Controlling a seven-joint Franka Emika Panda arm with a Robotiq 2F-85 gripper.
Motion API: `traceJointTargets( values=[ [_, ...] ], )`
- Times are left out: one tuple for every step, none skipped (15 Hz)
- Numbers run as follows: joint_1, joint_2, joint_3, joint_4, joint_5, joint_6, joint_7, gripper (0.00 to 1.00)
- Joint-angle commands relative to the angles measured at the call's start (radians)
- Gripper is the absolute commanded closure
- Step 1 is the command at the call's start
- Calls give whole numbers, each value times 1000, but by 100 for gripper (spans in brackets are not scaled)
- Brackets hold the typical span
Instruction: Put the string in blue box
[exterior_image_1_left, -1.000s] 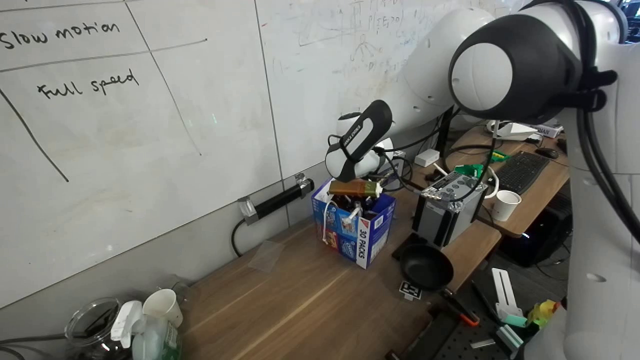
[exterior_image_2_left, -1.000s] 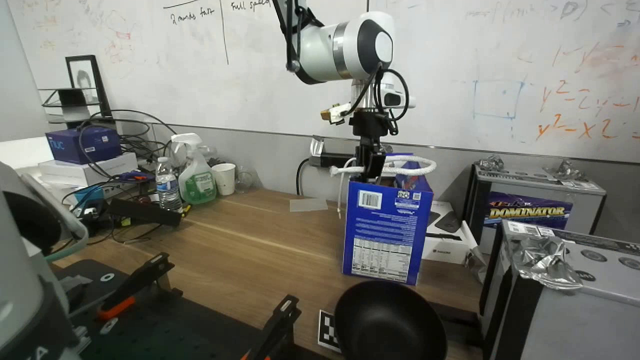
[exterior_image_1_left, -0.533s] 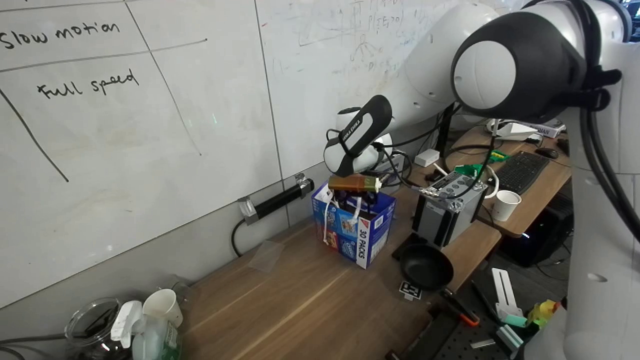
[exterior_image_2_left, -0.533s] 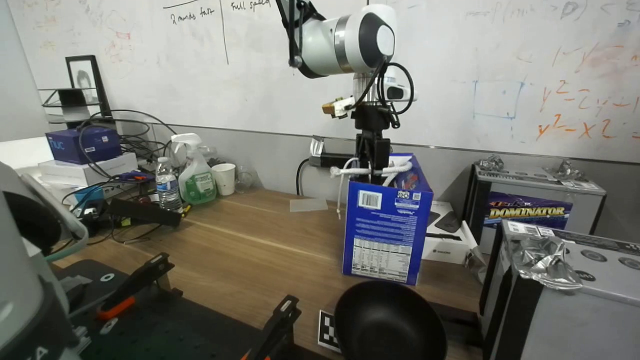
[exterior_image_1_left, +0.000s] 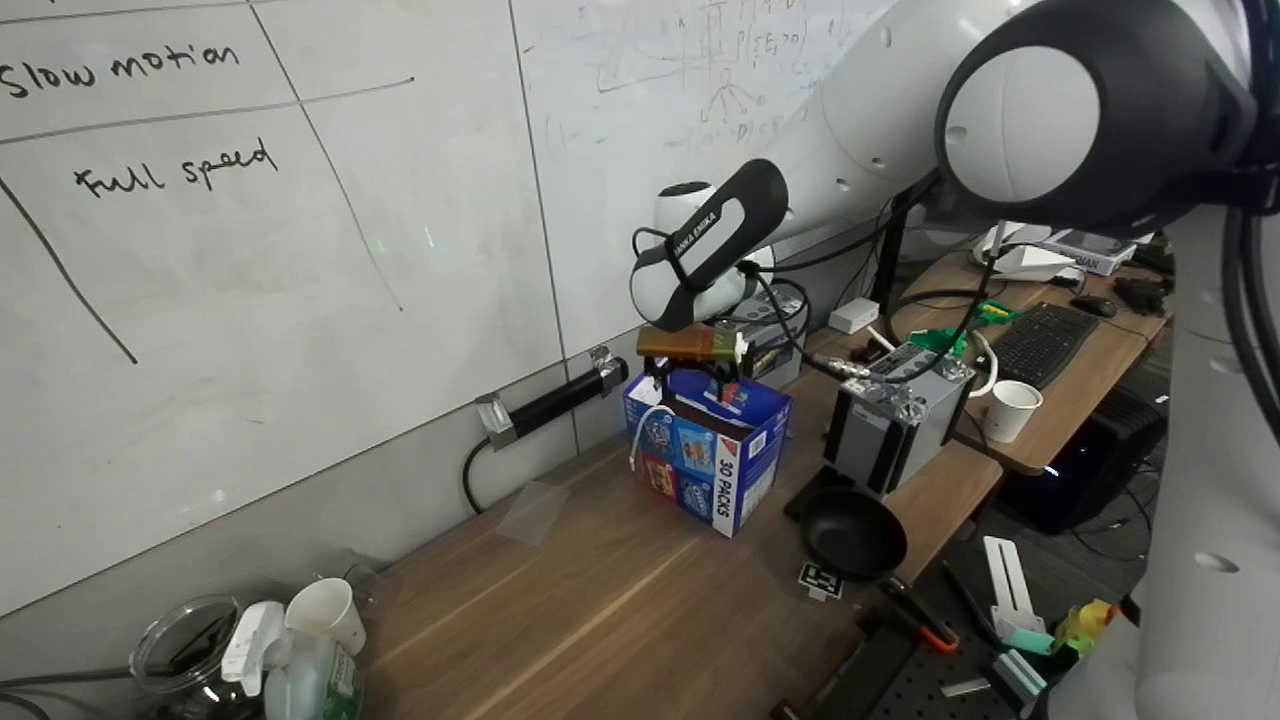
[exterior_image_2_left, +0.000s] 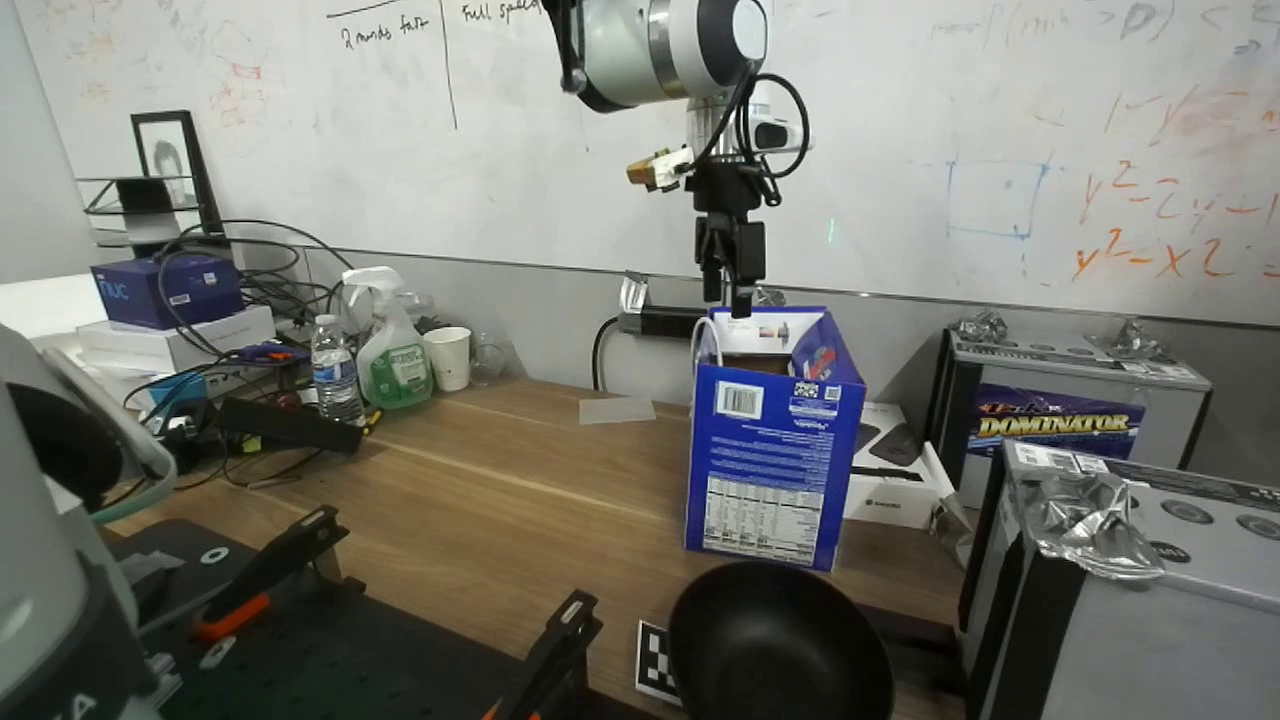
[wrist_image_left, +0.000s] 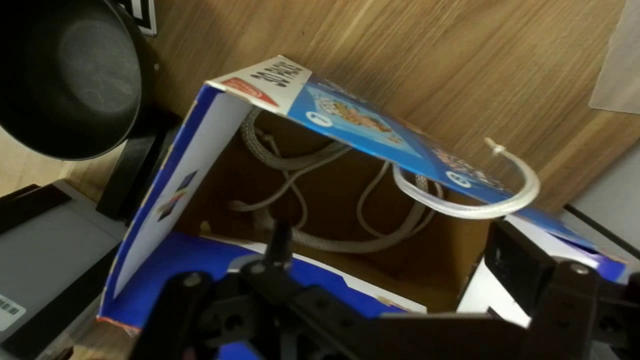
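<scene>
The gripper (wrist_image_left: 397, 247) is spread wide and has nothing in its grip. It hangs over the open top of the box (exterior_image_2_left: 770, 450). Below it, most of the string (wrist_image_left: 345, 246) lies in loose loops inside the box. One end (wrist_image_left: 532, 183) is not in: lower than the gripper and off to one side, it bends over the rim, and its tip hangs outside. So I think the drop is mostly done, and only tidying is left. The next move likely calls for going to that end, pinching it near the rim, lifting it over and letting go. A hard tug might pull loops out. Lower down is the bench (exterior_image_2_left: 500, 480), and the pan (exterior_image_2_left: 780, 640) sits well away from the gripper.
</scene>
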Motion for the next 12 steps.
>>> traceJointTargets(
  values=[
    [33, -56, 26, 2, -17, -20, -15, 0],
    [39, -62, 38, 2, -9, -13, -16, 0],
    [46, -62, 53, 4, -2, -7, -22, 0],
    [49, -59, 67, 10, 11, -7, -25, 0],
    [53, -49, 80, 16, 26, -2, -23, 0],
    [55, -39, 93, 22, 36, 4, -30, 0],
    [61, -19, 100, 32, 40, 13, -17, 0],
    [59, 1, 111, 43, 58, 12, -19, 0],
    [61, 20, 116, 52, 67, 18, -16, 0],
    [67, 47, 114, 65, 66, 33, 1, 0],
    [72, 70, 112, 75, 66, 43, 13, 0],
    [85, 104, 99, 93, 46, 57, 42, 0]
  ],
)
